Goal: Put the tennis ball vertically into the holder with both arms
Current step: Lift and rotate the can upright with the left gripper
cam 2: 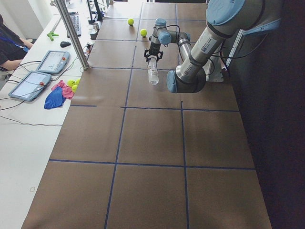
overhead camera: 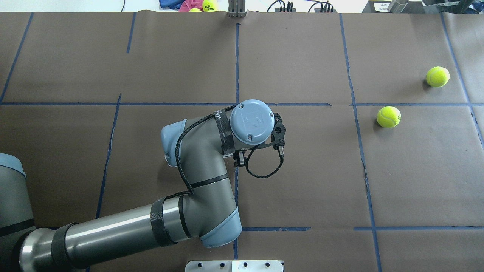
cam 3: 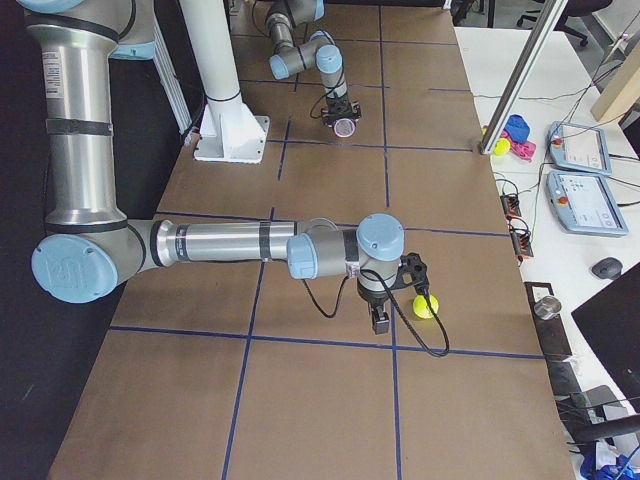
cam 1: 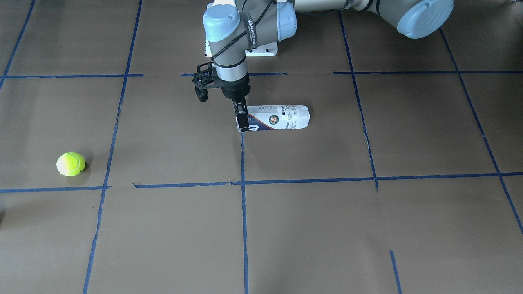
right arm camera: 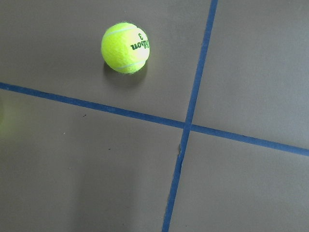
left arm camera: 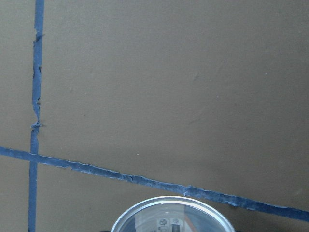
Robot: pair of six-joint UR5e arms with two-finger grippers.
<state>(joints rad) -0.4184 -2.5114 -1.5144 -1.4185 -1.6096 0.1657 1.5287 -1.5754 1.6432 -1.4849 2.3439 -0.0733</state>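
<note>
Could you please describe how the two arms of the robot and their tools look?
Both the left arm and the right arm are grey-silver tubes with rounded light-blue joint caps. Black straps, one with white lettering, hold a black cable along each. The left tool and the right tool are black, each beside a black wrist bracket.

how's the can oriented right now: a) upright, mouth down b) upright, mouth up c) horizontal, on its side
c: in the front view the can shows its full length sideways, with the left gripper at one end.
</note>
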